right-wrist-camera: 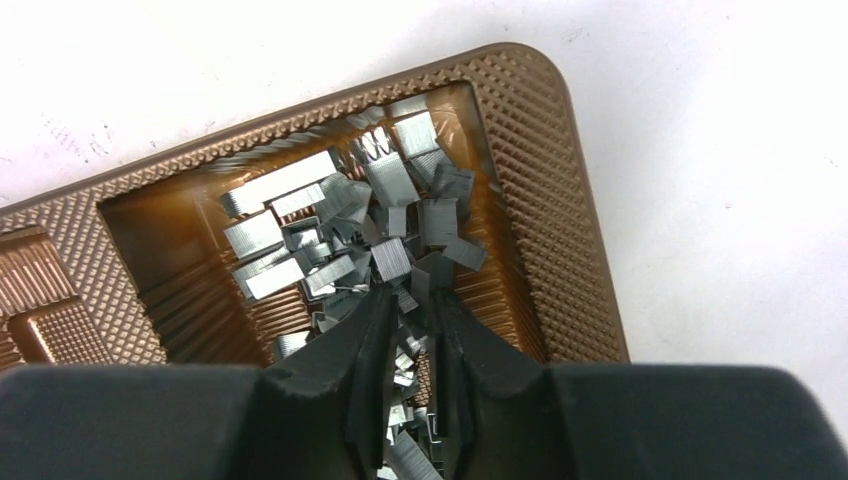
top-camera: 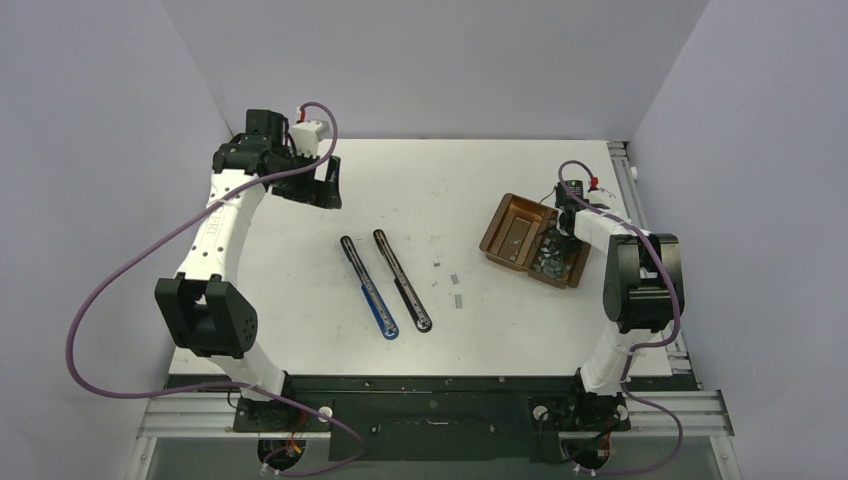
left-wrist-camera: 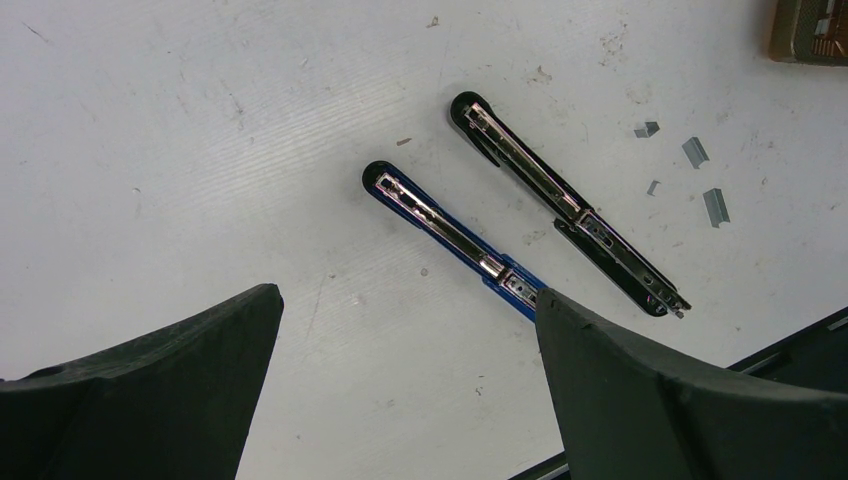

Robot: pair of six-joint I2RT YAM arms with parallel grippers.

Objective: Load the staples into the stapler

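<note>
**Taking a strip of staples from the tray.** The right hand (right-wrist-camera: 415, 300) reaches into the staples (right-wrist-camera: 370, 220), a loose silver-grey heap in one compartment of the brown, ribbed tray (right-wrist-camera: 545, 160), the compartment farther from the staplers. Its fingers (right-wrist-camera: 340, 360) stand nearly together, with a slim gap between them and bits of staple in that gap. Whether a strip is truly pinched cannot be told, since the heap hides the tips.

On the left arm's side of the tray, two staplers lie opened flat on the surface (top-camera: 480, 340), side by side but apart. The black stapler (top-camera: 401, 280) is nearer the tray and the blue stapler (top-camera: 367, 288) lies beyond it, each with its metal channel facing up. A few stray staples (top-camera: 457, 297) lie between the tray and the black stapler. The left hand (top-camera: 325, 185) hangs spread wide and empty, farther from the tray than both staplers.

The step probably goes best if the hand takes one strip by its long sides, not a tangle, because short pieces are likely to cling together and drop in transit. A straight lift out of the compartment should shed loose neighbours back into the tray. A grip near the strip's middle would help bring it level, legs down, in line with an open channel. A crooked hold is better set down and retaken.
</note>
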